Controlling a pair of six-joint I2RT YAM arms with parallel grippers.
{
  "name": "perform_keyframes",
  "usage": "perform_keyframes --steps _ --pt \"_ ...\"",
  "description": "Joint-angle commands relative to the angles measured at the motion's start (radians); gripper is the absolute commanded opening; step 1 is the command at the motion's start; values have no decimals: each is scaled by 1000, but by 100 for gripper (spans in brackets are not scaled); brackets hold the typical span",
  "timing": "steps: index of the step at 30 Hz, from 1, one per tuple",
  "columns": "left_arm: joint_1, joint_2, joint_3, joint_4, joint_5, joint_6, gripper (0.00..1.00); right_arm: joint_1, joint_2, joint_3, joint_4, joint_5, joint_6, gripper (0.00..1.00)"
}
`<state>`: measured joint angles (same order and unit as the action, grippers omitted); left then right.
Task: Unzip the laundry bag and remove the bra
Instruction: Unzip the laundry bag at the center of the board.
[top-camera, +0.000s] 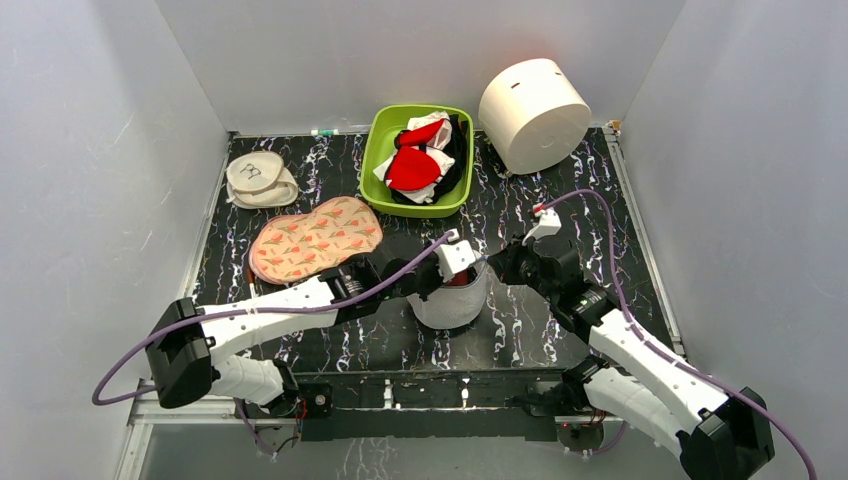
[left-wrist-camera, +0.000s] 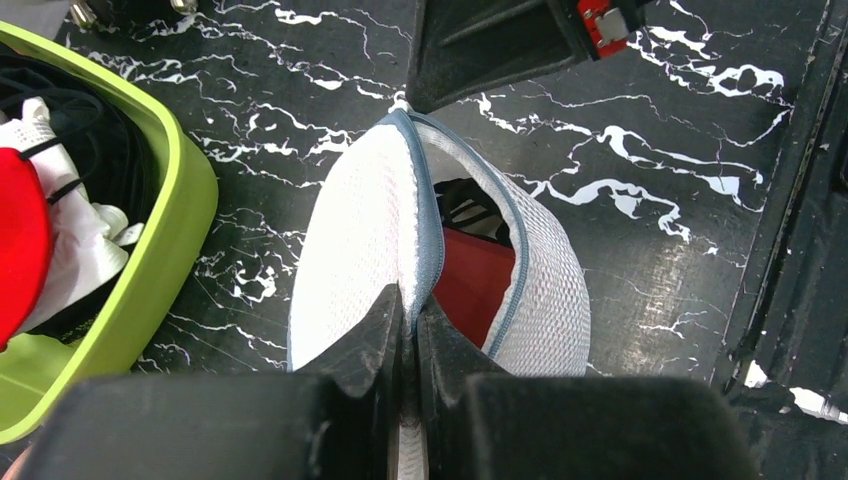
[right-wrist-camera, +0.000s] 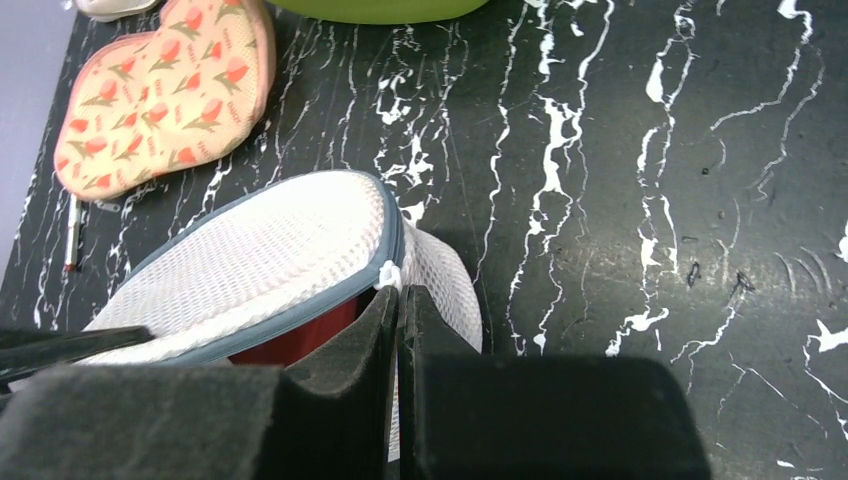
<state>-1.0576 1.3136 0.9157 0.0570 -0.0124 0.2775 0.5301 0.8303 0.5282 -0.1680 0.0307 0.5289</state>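
Observation:
The laundry bag (top-camera: 452, 305), a small white mesh drum with a grey-blue zip rim, sits at the near middle of the table between both arms. Its zip is partly undone and the lid (left-wrist-camera: 350, 240) stands lifted. Through the gap shows the dark red bra (left-wrist-camera: 478, 285) with its thin dark straps. My left gripper (left-wrist-camera: 412, 312) is shut on the lid's zip edge. My right gripper (right-wrist-camera: 398, 298) is shut on the small white tab at the zip's end. The bra (right-wrist-camera: 295, 338) shows under the lid in the right wrist view too.
A green bin (top-camera: 372, 150) with red, white and black garments stands at the back. A big white cylinder (top-camera: 535, 115) lies to its right. A peach floral pouch (top-camera: 315, 238) and a small white round pouch (top-camera: 260, 180) lie at the left.

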Motion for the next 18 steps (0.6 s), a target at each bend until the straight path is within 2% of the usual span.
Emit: perform_keyframes --steps 1,6,9,11,18 --pt "-5 -67 4 9 -20 19 0 -7 23 47 -2 141 36 0" --pt "-8 -103 -24 37 -33 9 0 -10 43 75 -48 114 60 0" --pt "-9 -100 -13 29 -53 11 2 -10 -4 53 7 10 22 0" --pt "-9 -86 -14 22 -61 16 7 -10 -25 45 34 -77 0 0" --pt "-15 -19 25 -22 -93 26 36 -9 17 93 41 -309 -46 0"
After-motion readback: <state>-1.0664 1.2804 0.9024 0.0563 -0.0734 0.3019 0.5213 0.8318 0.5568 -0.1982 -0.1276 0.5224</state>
